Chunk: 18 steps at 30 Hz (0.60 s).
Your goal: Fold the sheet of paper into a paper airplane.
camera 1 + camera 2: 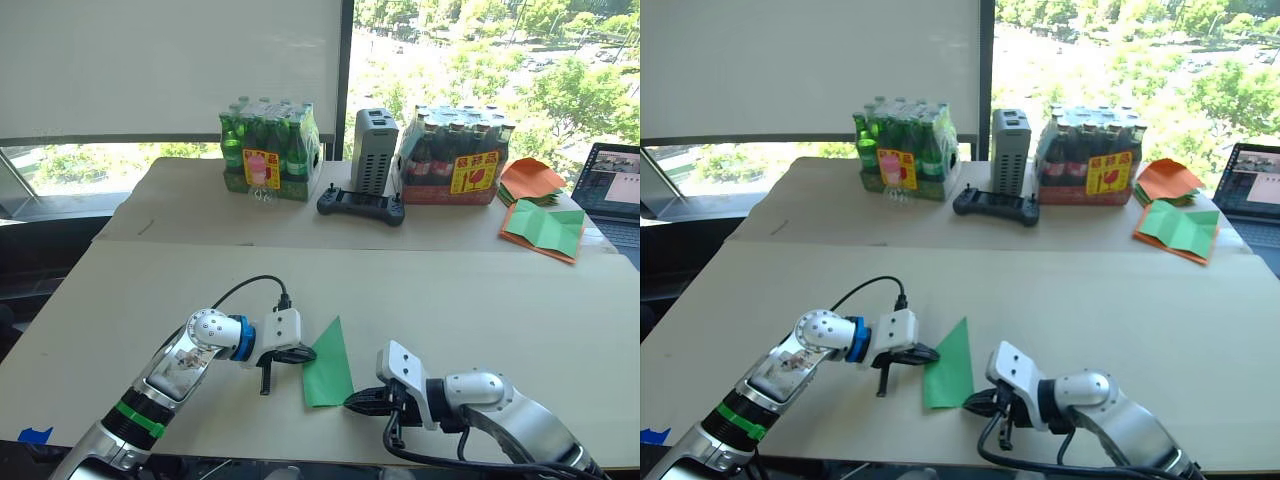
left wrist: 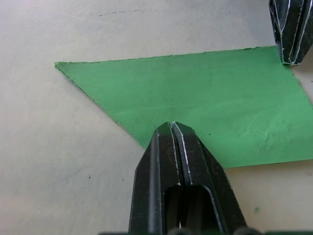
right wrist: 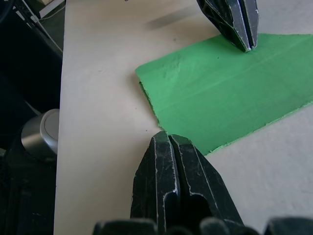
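Note:
The sheet of paper (image 1: 328, 365) is a bright green pointed wedge lying flat on the near table, its tip pointing away from me. My left gripper (image 1: 308, 354) is shut, and its fingertips rest on the wedge's left edge (image 2: 172, 126). My right gripper (image 1: 350, 402) is also shut, with its tips at the wedge's near right corner. In the right wrist view the paper (image 3: 230, 93) lies just past my right gripper (image 3: 167, 136), and the left fingers (image 3: 234, 24) press its far edge. A faint crease runs along the paper (image 2: 195, 93).
On the far table stand a pack of green bottles (image 1: 270, 150), a grey box (image 1: 373, 150), a black controller (image 1: 360, 205) and a pack of dark bottles (image 1: 455, 155). Orange and green papers (image 1: 540, 225) and a laptop (image 1: 615, 190) lie far right. The table's front edge is close below the grippers.

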Available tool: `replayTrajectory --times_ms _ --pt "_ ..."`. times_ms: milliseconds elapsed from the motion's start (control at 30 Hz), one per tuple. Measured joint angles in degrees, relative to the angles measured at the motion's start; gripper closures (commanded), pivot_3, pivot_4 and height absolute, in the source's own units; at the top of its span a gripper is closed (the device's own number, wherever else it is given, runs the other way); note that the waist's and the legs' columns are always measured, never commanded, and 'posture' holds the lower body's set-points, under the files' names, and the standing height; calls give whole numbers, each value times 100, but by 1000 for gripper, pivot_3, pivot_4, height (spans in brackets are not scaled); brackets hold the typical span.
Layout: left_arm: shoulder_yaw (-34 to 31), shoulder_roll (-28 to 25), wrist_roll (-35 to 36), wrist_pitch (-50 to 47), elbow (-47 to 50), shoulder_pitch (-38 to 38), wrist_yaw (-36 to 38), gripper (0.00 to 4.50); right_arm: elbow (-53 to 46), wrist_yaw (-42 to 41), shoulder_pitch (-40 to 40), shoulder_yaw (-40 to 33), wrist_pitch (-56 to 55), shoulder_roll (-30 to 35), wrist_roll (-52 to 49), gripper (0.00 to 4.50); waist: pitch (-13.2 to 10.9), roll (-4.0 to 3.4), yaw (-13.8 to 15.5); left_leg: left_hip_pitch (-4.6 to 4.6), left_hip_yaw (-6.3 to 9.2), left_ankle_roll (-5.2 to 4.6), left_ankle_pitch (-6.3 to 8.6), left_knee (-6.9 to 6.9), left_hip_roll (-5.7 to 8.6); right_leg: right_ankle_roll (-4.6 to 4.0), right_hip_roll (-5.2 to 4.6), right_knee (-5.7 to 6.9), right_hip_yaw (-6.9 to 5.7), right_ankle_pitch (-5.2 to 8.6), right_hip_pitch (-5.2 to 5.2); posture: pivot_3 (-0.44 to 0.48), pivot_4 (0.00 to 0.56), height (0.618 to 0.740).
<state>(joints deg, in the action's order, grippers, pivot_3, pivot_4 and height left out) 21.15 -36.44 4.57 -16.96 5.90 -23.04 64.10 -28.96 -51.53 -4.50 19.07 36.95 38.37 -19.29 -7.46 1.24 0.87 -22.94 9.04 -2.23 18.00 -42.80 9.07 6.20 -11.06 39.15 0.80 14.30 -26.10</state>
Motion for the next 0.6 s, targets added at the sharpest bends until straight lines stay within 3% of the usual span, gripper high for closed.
replayTrajectory --times_ms 167,300,500,600 --pt "-38 0 34 -5 -37 -48 5 4461 -8 83 68 -436 303 -201 -546 4500 -5 0 -1 -17 1 1 -1 -3 1 -1 0 0 0 -1 -12 0 150 675" --pt "-539 -96 460 -384 -37 -66 34 4461 -409 320 -33 -1079 562 -346 -1115 4500 -16 -1 -18 -25 5 2 -1 -1 -1 -1 2 1 -3 -1 -23 0 150 675" --pt "-1057 -514 828 -362 28 -99 406 2726 -777 760 -71 -1345 747 -390 -1440 4500 -18 -2 -15 -26 5 -1 1 -2 4 0 -2 -9 -5 -1 -19 0 150 675" --pt "-930 -555 594 609 -333 -181 638 1664 -765 1084 -64 -1314 730 -390 -1201 4500 -18 -2 10 -26 4 0 0 -3 5 0 -4 -10 -7 -1 -17 0 150 675"
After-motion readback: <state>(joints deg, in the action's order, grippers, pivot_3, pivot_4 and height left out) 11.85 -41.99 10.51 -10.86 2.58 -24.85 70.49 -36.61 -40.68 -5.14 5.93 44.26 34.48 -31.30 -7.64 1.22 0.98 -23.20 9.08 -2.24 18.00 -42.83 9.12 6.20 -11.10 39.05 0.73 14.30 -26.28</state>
